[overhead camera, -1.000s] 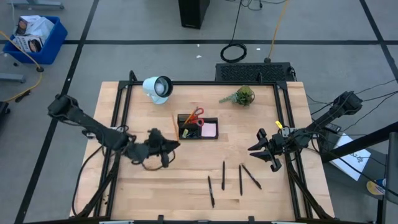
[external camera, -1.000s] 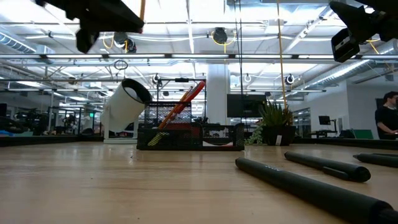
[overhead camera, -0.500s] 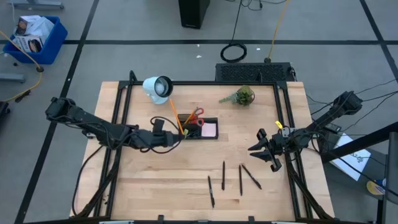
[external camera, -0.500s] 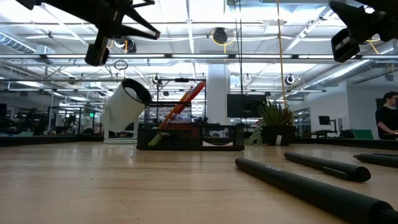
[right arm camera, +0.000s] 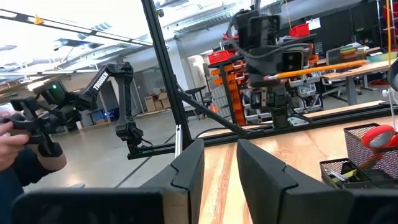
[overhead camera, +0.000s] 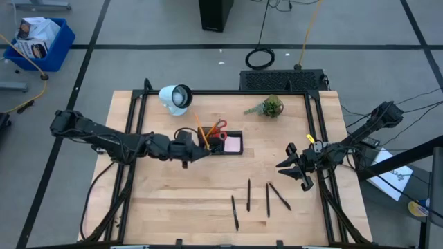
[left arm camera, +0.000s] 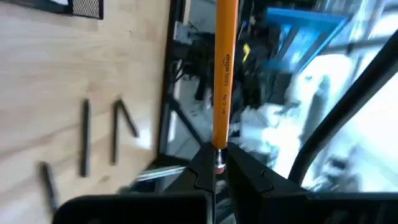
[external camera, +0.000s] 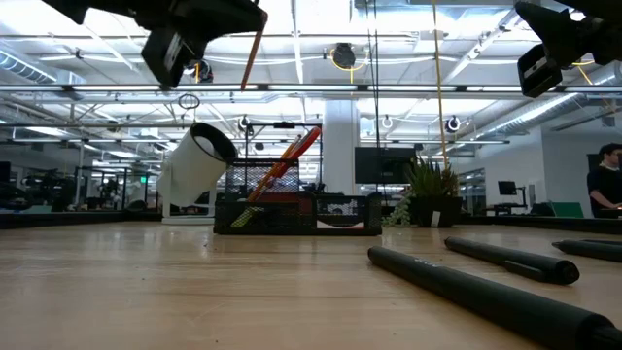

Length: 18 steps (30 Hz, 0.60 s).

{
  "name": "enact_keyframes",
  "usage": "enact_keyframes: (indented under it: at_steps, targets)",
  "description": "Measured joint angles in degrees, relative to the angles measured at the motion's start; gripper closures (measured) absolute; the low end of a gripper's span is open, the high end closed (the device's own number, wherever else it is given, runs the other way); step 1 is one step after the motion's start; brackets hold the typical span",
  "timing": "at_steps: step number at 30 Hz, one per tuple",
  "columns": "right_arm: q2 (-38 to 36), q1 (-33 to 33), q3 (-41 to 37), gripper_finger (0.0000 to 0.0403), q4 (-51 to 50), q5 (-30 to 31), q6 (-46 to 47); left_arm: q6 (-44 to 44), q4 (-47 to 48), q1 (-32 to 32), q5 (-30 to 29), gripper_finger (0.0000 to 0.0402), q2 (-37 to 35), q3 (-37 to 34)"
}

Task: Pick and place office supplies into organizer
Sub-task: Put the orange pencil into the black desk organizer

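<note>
My left gripper hovers just left of the black organizer, shut on an orange pencil. The pencil also shows in the left wrist view and high in the low view. Red-handled scissors stick up out of the organizer, and a pink sticky pad lies in it. Several black pens lie on the table nearer the front. My right gripper waits open at the table's right side. My left gripper pinches the pencil's eraser end between its two fingers. The fingers come roughly level from the table's left and lie across the pencil. It is lifted clear of the table, and its free end points toward the far edge.
A white round lamp stands at the far left and a small green plant at the far right. A black mesh panel lies beyond the far edge. Bare wood lies between the organizer and the pens.
My left gripper has moved toward the table's right and a little toward its far edge, up beside the organizer. It has turned about its wrist on the way. The pencil has travelled with it, still pinched.
</note>
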<state>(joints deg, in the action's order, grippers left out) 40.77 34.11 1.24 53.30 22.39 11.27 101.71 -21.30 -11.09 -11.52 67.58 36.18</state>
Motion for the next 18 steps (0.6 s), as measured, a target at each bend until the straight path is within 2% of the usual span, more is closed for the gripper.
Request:
enact_keyframes:
  at_steps: [5,11,18]
  targets:
    - [0.0,0.0,0.0,0.0314,0.0,0.0,0.0,7.6,0.0,1.3,-0.7,0.038,0.1,0.0]
    - [0.0,0.0,0.0,0.0314,0.0,0.0,0.0,5.4,1.0,2.2,-0.4,0.038,0.1,0.0]
    - [0.0,0.0,0.0,0.0314,0.0,0.0,0.0,2.6,5.7,2.0,-7.3,0.038,0.5,0.0]
